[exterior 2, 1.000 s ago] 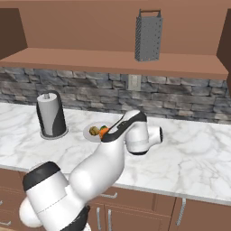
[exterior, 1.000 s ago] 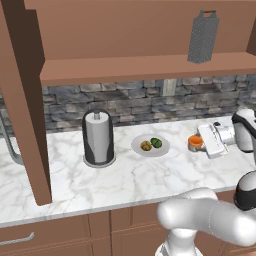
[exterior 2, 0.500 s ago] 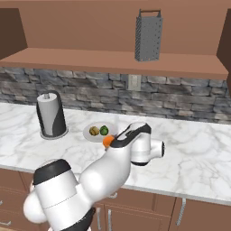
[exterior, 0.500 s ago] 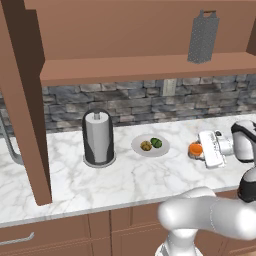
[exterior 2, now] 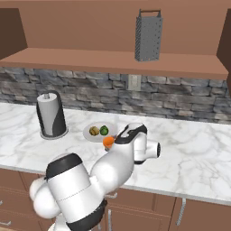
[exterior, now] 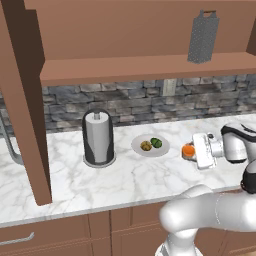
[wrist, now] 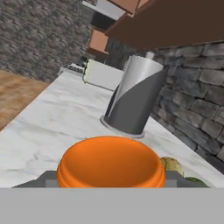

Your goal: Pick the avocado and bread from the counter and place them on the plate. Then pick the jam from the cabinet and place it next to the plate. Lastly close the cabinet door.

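Holding the jam [exterior: 188, 150] low over the counter [exterior: 125, 182], fingers clamped on the jar's sides. The plate [exterior: 141, 151], avocado [exterior: 156, 142] and bread [exterior: 145, 146] aboard, sits just left of it, so the drop looks straight down from here.

The white arm bends low and reaches sideways over the counter [exterior: 75, 185]. Its gripper [exterior: 191, 150] lies flat, just above the top. The two fingers squeeze the jam [exterior: 188, 149] between them.
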